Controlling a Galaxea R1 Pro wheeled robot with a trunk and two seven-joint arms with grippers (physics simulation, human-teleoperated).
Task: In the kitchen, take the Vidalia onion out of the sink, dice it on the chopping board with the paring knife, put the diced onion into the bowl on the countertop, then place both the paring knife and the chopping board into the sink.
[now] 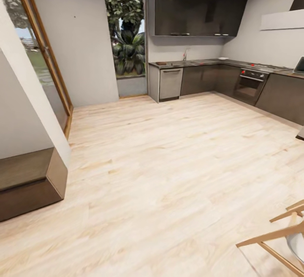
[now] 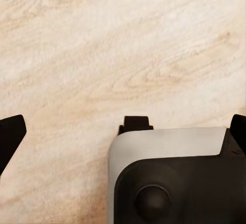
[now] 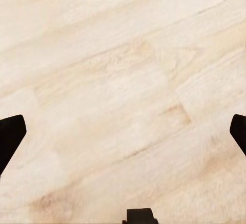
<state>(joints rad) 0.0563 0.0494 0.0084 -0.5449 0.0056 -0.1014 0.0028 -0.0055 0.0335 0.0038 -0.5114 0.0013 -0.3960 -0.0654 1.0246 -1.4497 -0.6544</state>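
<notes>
Kitchen (image 1: 202, 57) cabinets are sitting far off in the upper right of the head view while the left claw (image 2: 123, 131) and the right claw (image 3: 123, 131) are each hanging spread wide and holding nothing, dark fingertips (image 3: 11, 131) showing at the frame edges over the light wood floor (image 1: 169, 175). Beyond that floor, the counter (image 1: 211, 62) is running under glossy dark upper cabinets (image 1: 198, 6), the sink (image 1: 171, 63) with its tap sitting at its left end; the onion is too small to make out.
</notes>
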